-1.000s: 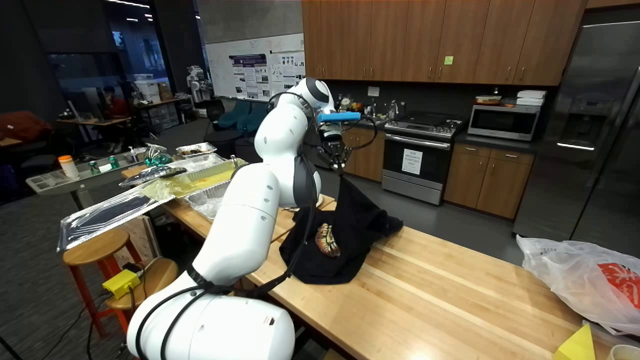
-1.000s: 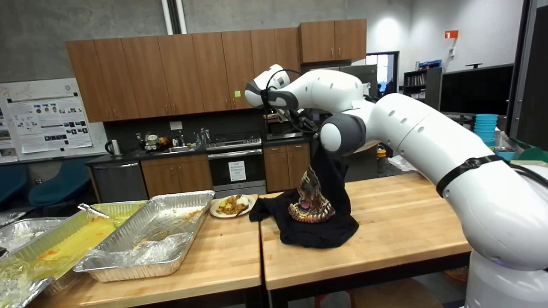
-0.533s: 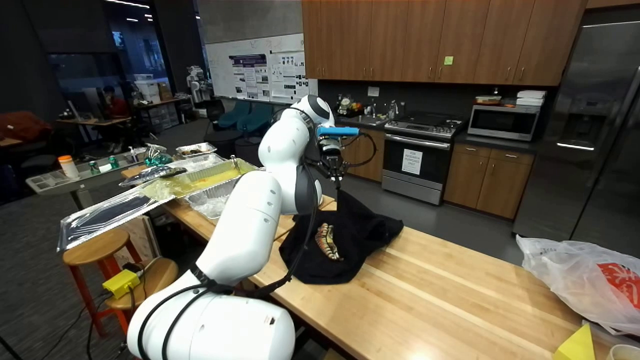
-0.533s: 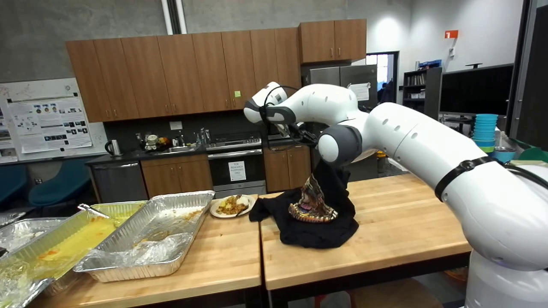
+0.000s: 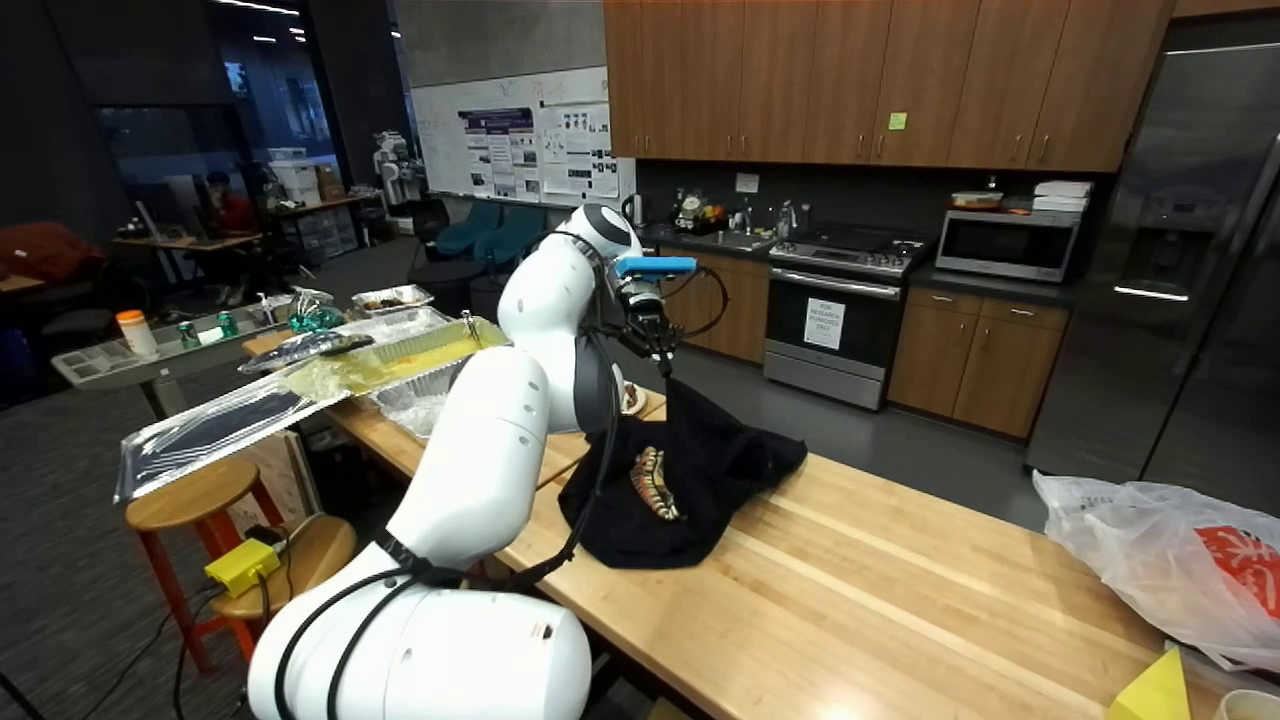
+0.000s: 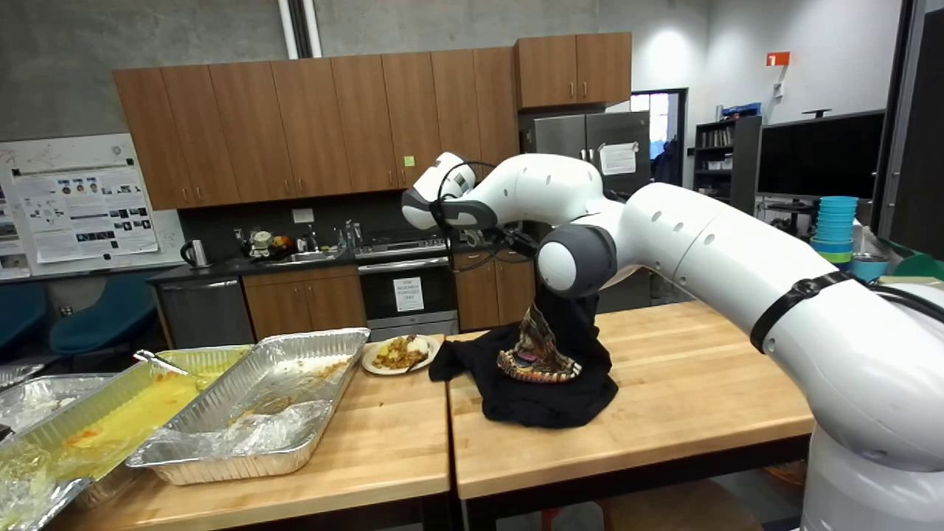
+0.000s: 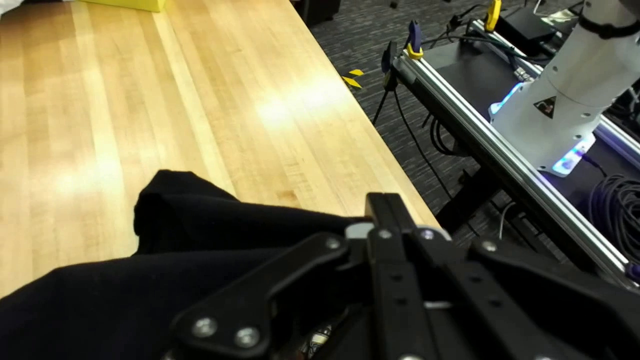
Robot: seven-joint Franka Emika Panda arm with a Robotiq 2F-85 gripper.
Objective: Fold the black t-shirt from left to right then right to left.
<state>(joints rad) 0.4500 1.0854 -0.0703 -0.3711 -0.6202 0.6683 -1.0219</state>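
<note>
The black t-shirt [image 5: 640, 538] lies bunched on the wooden table in both exterior views [image 6: 538, 405]. Its printed graphic [image 5: 654, 485] faces up and is partly folded; it also shows in an exterior view [image 6: 538, 354]. My gripper [image 5: 666, 370] is shut on the top of a raised peak of the shirt, above the table, while the rest lies on the wood. In the wrist view the fingertips of the gripper [image 7: 383, 199] are together, with black cloth [image 7: 115, 305] running up to them from the left. The pinched cloth itself is hidden there.
The wooden table [image 5: 900, 600] extends beyond the shirt. A plate of food [image 6: 371, 363] and foil trays [image 6: 243, 466] stand on the adjoining table. A white-and-red plastic bag [image 5: 1150, 560], a yellow wedge [image 5: 1155, 690] and a cup [image 5: 1250, 705] sit at the far end.
My gripper has moved down in both exterior views, still holding the shirt. The raised peak of cloth is lower than before.
</note>
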